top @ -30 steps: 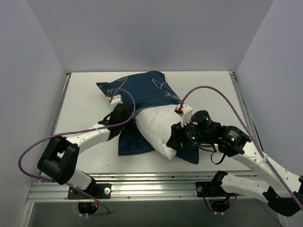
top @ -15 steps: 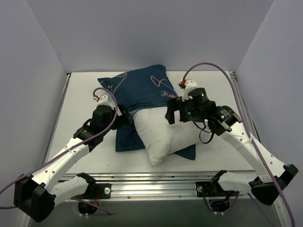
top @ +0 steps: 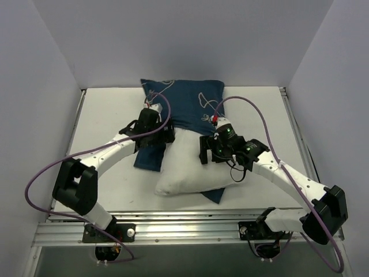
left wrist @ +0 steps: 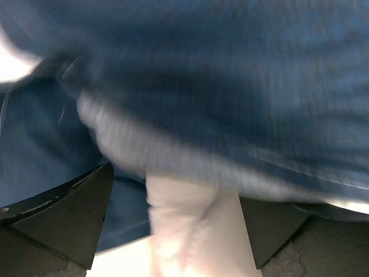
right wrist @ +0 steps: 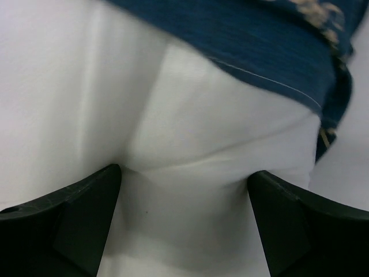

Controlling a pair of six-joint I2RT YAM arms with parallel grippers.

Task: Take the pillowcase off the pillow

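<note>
At the far middle of the bench the navy pillowcase covers just the far end of the white pillow, the rest lying bare nearer us. The right pincer squeezes a fat fold of pillow, jaws fairly wide; the left pincer has navy and white cloth between its jaws (too blurry to tell if it's gripping).

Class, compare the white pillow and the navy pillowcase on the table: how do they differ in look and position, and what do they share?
The pillow is plain white; the pillowcase is navy with thin cream line drawings. The pillow is plump; the pillowcase's loose near flaps lie flat. The pillow's near part is bare, its far end covered by the pillowcase. Both are soft fabric.
</note>
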